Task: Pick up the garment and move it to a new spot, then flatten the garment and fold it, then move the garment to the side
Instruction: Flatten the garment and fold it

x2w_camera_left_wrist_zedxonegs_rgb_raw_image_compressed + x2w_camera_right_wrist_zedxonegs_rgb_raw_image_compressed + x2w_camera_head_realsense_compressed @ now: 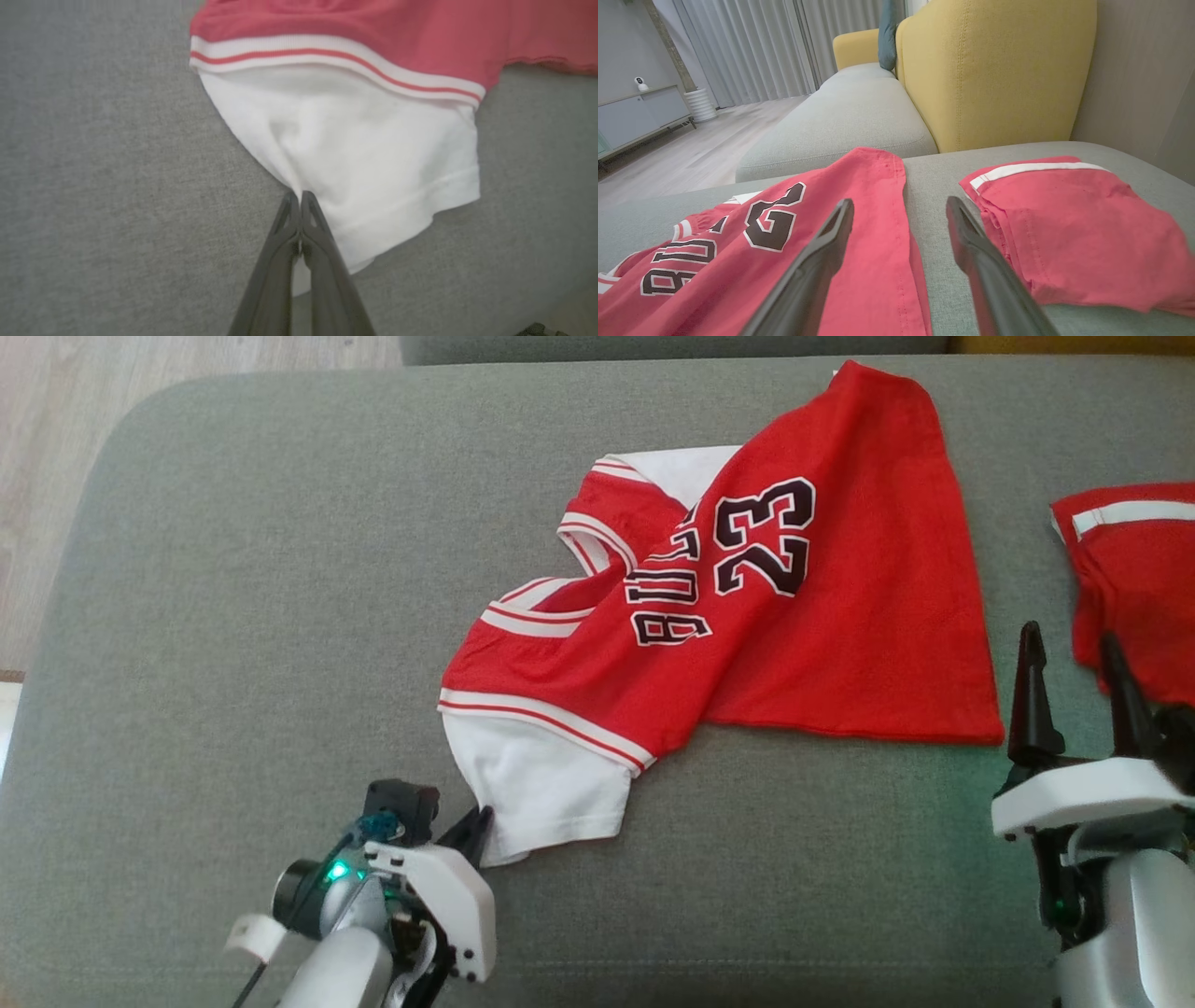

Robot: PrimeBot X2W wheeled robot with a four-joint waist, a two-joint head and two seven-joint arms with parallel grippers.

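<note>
The garment (794, 616) is a red jersey with "23" and white sleeves, lying crumpled on the grey sofa cushion (233, 616). Its near white sleeve (364, 154) points toward me. My left gripper (478, 821) is at the lower left, shut on the edge of that sleeve; in the left wrist view its fingers (299, 198) pinch the white cloth together. My right gripper (1074, 644) stands open at the right, just off the jersey's hem. In the right wrist view it (899, 201) hovers with nothing between its fingers, the jersey (859, 242) to its left.
A second, folded red garment (1139, 579) with a white stripe lies at the right edge of the cushion, also seen as red cloth (1069, 224) beside my right fingers. A yellow backrest (994, 70) rises behind. Wooden floor (47, 411) lies beyond the cushion's left edge.
</note>
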